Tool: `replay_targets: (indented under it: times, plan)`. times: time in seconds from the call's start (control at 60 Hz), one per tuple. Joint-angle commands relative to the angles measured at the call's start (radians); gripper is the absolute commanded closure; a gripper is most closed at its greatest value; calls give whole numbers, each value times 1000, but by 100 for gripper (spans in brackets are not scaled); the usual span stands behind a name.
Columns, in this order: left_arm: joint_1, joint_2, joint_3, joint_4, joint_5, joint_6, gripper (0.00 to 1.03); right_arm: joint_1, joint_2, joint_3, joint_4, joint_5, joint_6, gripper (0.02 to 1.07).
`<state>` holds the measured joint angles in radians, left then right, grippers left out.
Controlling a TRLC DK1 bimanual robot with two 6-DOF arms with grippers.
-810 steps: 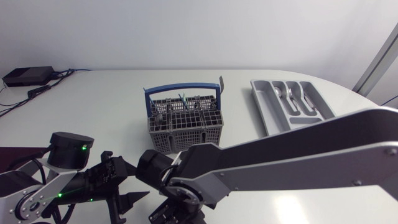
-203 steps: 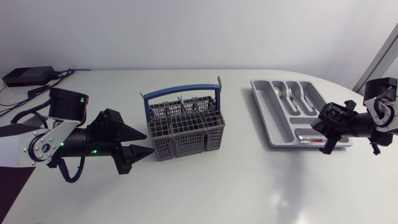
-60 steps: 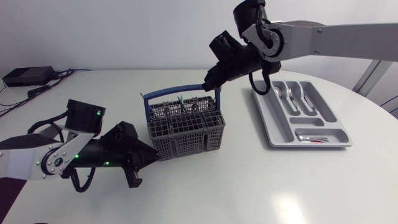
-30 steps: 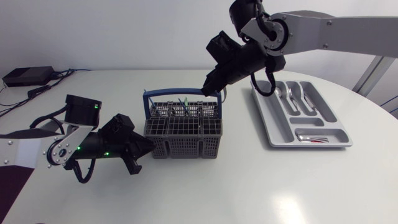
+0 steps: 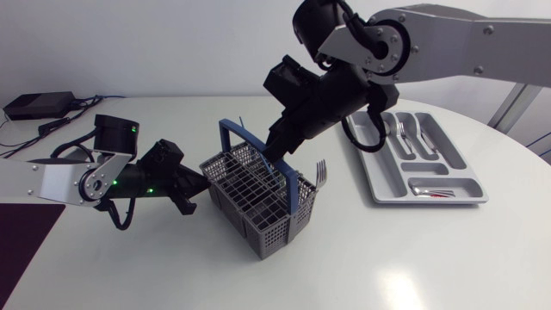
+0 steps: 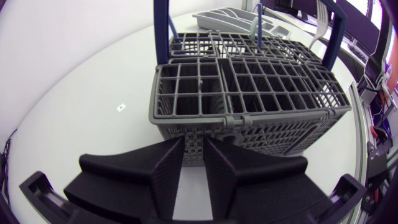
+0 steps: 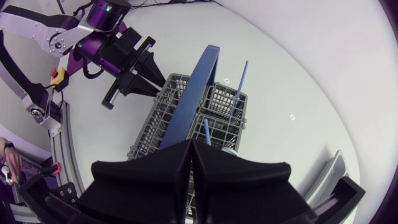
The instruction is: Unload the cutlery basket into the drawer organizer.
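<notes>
Black wedge fingers of the right pincer are pressed together on the blue handle, which runs up and away from their tips; I judge this grip is meant to steer or carry the whole load rather than to pick a single piece. Under that handle the grey cutlery basket sits near the middle of the table, one corner turned toward the near edge; I cannot tell whether it rests flat or hangs slightly lifted. A fork sticks up at its side toward the right edge; two thin blue sticks stand in its compartments. The left pincer lies low at the basket's opposite wall, its fingers a narrow gap apart and holding nothing, tips just at the mesh; probably it is there to brace the basket. The drawer organizer lies by the table's far right edge, well apart from the basket; spoons and forks already lie in its far compartments, so the remaining pieces have a long way to travel.
</notes>
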<state>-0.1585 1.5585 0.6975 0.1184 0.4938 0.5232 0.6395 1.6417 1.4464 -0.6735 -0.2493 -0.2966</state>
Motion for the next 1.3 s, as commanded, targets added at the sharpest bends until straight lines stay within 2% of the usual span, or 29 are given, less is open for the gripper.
replay_targets:
  times: [0.0,0.083,0.283,0.417,0.633,0.817,1.05,1.283]
  plan:
    - [7,44,54,29,-4,-20,80,5,-45,-32,-15,-7,28,100]
    - [7,71,77,40,-17,-28,80,-9,-86,-41,-12,-8,25,99]
    - [24,126,132,47,-20,-40,80,-80,-230,-112,-1,-19,-10,62]
    - [22,169,171,53,-21,-49,80,-161,-319,-201,-1,-73,-58,46]
    - [8,219,238,53,-43,-68,80,-310,-404,-331,3,-189,-121,46]
    - [-13,256,287,53,-72,-77,80,-356,-425,-437,48,-266,-165,46]
    - [-53,264,321,47,-104,-88,80,-348,-388,-506,150,-291,-165,46]
    - [-41,213,272,44,-106,-89,80,-343,-270,-518,264,-280,-124,46]
